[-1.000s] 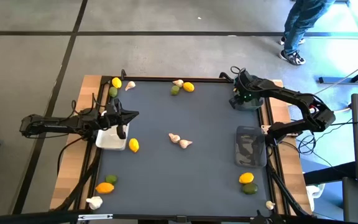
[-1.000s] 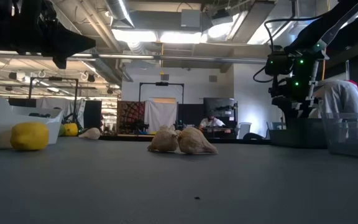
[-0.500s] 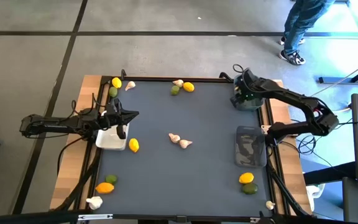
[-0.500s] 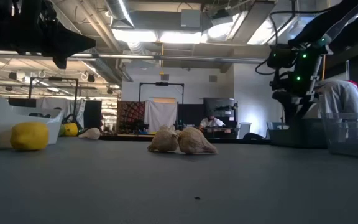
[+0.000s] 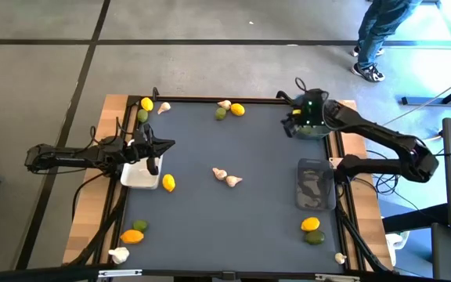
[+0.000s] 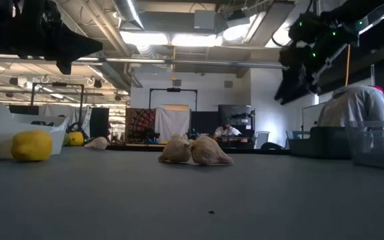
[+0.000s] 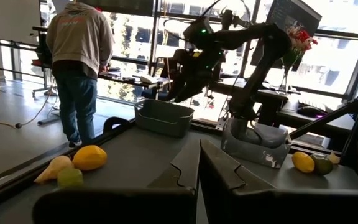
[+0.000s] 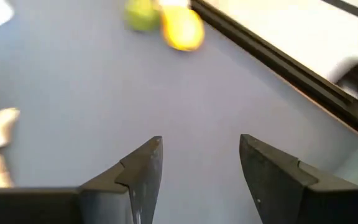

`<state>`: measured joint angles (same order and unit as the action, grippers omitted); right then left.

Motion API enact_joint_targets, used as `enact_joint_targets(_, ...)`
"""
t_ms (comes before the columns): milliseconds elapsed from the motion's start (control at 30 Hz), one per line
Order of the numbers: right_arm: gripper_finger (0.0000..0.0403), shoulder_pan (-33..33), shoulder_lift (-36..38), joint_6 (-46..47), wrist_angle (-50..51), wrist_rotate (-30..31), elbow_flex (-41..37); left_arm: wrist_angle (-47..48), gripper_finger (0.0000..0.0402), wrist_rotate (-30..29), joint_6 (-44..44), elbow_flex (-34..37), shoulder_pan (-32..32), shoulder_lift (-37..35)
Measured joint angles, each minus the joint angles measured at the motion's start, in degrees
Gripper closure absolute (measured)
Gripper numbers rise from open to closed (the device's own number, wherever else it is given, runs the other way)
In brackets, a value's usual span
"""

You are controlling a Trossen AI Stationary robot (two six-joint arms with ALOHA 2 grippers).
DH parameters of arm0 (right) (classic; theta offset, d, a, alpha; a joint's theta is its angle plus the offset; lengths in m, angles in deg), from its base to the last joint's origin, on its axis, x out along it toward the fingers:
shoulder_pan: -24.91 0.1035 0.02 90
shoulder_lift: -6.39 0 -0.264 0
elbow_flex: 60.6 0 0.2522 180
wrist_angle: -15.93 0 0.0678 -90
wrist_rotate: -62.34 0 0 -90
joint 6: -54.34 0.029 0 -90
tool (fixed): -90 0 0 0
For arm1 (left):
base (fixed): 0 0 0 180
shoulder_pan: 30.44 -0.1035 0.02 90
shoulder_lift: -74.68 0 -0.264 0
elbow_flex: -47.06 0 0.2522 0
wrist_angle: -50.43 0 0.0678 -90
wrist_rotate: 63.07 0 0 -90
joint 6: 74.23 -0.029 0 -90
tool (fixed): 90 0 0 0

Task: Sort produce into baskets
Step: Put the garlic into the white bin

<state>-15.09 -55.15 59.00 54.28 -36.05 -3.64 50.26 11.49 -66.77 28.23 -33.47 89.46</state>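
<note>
The right gripper [image 5: 290, 125] hangs above the mat [image 5: 241, 204] beside the dark grey basket [image 5: 313, 128] at the far right corner — its fingers [image 8: 143, 168] spread apart with nothing between them. Nearest it, toward the far edge, lie a lemon [image 5: 238, 110] and a lime [image 5: 221, 114]. Two garlic bulbs [image 5: 227, 177] sit mid-mat, well apart from that basket. The left gripper [image 5: 152, 153] waits over the white basket [image 5: 137, 178] — fingers [image 7: 185, 171] pressed together, empty.

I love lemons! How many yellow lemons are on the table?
5 lemons: far left corner, far edge middle, beside the white basket, near left, and near right. More might be hidden inside baskets.
</note>
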Motion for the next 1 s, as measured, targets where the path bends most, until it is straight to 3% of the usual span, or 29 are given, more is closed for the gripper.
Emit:
enact_joint_targets(600,0.0192,26.8,-7.4,-0.2,-9.2,-0.7,0.0,0.0,0.0396,0.0,-0.2,0.0,0.0,0.0)
enact_joint_targets(1000,0.0192,35.3,-20.0,-0.6,-19.3,0.4,0.0,0.0,0.0396,0.0,-0.1,0.0,0.0,0.0)
